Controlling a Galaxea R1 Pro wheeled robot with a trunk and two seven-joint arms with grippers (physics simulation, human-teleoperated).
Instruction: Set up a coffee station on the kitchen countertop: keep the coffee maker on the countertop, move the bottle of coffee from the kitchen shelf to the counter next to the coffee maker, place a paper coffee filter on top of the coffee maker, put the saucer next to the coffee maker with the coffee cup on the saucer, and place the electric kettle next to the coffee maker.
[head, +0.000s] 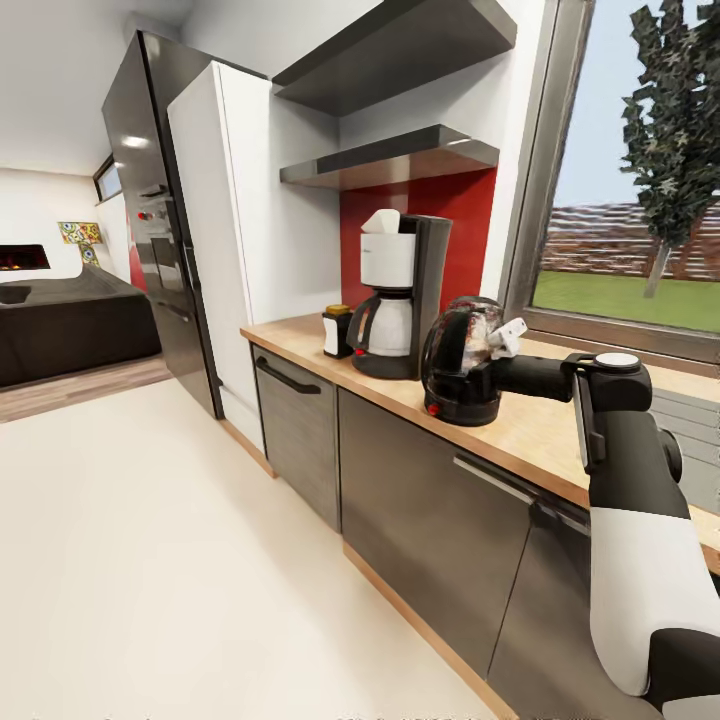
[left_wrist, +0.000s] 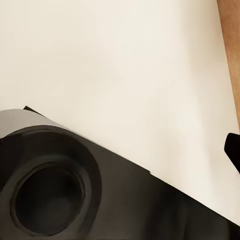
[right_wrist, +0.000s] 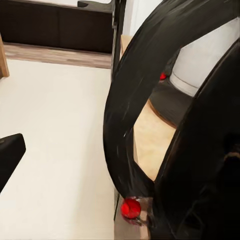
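Closest to me, my right gripper (head: 500, 365) reaches the kettle (head: 462, 362) at its curved handle (right_wrist: 130, 110); whether it is clamped I cannot tell. Glass, probably fragile and top-heavy, so the stiff handle is the hold. Beyond on the countertop (head: 520, 430) stand the coffee maker (head: 400, 295) and bottle (head: 337, 331).

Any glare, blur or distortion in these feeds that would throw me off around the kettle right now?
Head view: sharp, but wide-angle skew tilts the kitchen countertop; window reflections on the electric kettle glass mask its contents. Right wrist view: the kettle's handle is so close it smears, and the coffee maker behind is partly hidden. Left wrist view: evenly lit floor, no glare.
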